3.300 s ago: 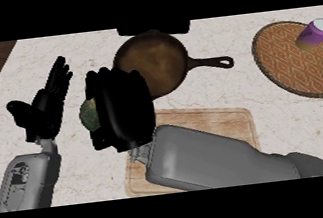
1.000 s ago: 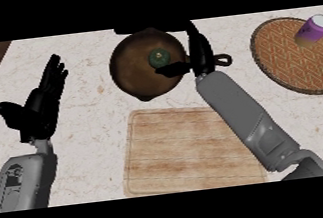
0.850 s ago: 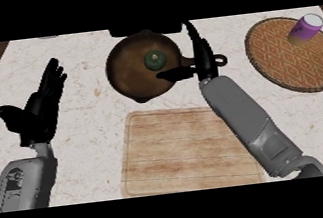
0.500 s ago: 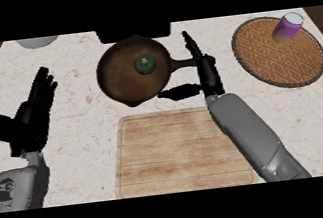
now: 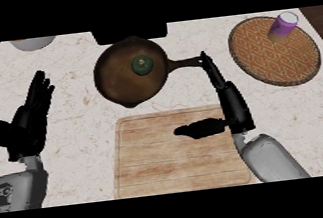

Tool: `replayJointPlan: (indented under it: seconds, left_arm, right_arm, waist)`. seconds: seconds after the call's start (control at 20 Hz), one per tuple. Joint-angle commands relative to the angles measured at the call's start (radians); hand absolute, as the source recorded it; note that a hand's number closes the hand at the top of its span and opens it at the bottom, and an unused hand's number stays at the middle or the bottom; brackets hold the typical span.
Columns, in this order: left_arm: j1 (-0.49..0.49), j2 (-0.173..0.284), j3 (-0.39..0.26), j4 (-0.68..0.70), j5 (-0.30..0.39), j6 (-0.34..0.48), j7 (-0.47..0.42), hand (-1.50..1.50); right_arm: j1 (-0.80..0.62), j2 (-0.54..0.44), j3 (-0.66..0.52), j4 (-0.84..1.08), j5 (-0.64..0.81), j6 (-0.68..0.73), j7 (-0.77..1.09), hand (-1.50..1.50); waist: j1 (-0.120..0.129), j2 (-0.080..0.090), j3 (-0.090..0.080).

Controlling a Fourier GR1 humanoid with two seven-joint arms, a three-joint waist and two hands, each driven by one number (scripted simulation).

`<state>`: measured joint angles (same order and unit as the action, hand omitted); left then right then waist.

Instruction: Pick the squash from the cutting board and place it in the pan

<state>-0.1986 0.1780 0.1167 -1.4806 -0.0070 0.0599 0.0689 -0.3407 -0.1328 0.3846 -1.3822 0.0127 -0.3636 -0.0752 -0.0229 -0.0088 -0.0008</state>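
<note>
Your counter is a pale speckled stone top [image 5: 78, 135] with dark wood floor showing past its far corners. Take the dark round cast-iron pan [image 5: 121, 88] as landmark: the small green squash [image 5: 142, 65] sits inside it, a bit beyond centre toward the handle side, already off the board. The pan's handle points right, and your right hand [image 5: 227, 98] lies just beside its end, fingers straight and stretched toward the handle tip, thumb spread out over the light wooden cutting board [image 5: 175, 167], holding nothing. That board lies on the near side of the pan, almost touching its rim. Right of the pan, well apart, you have a round woven brown mat [image 5: 267, 63] with a purple cup [image 5: 284, 25] on its far edge. Left of the pan, your left hand [image 5: 26, 121] is resting open, fingers up. Beyond the pan to the left, a white bowl [image 5: 32, 42] is cut by the edge
</note>
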Motion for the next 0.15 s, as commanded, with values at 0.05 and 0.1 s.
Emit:
replayJointPlan:
  seconds: [0.05, 0.1]
  left_arm:
    - [-0.062, -0.002, 0.002, 0.056, -0.003, -0.007, 0.002, 0.00]
    - [-0.101, -0.005, -0.008, 0.039, -0.011, 0.012, 0.070, 0.00]
  right_arm:
    - [0.118, -0.037, 0.064, -0.223, 0.121, -0.027, 0.159, -1.50]
    - [0.138, -0.098, 0.028, -0.287, 0.095, 0.012, 0.182, -1.50]
  waist:
    - [0.015, 0.007, 0.000]
    - [0.012, 0.006, 0.000]
